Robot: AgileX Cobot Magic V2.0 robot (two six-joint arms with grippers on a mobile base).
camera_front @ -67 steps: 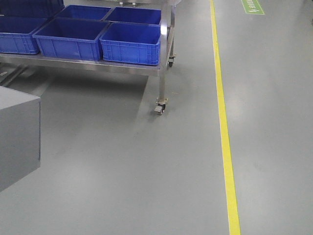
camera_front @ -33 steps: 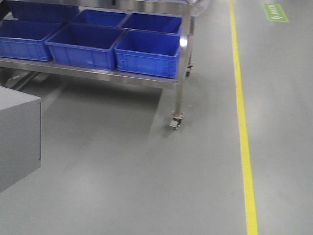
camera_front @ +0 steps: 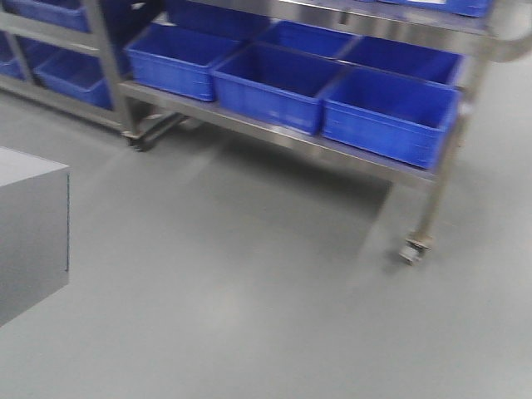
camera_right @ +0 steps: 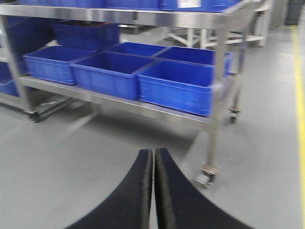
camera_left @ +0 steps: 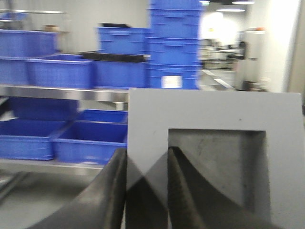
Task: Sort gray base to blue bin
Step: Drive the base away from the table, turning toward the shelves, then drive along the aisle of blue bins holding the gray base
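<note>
The gray base [camera_left: 214, 109], a matte block with a square recess, takes up the lower right of the left wrist view. My left gripper [camera_left: 147, 150] is shut on its wall, one finger outside and one inside the recess. In the front view the base [camera_front: 29, 224] shows at the left edge, held above the floor. Several blue bins [camera_front: 391, 112] stand in a row on the low shelf of a steel trolley ahead, also seen from the right wrist [camera_right: 181, 81] and from the left wrist [camera_left: 90, 138]. My right gripper [camera_right: 153, 151] is shut and empty above the floor.
The steel trolley [camera_front: 283, 133] rolls on casters [camera_front: 411, 249], and a second rack leg [camera_front: 108, 75] stands at the left. Stacked blue crates [camera_left: 174, 43] rise on the upper shelf. A yellow floor line [camera_right: 299, 71] runs along the right side. Grey floor lies between me and the trolley.
The front view has swung left. The trolley and bins slid right and look nearer, and the yellow line left the frame. The gray base stays in the left gripper.
</note>
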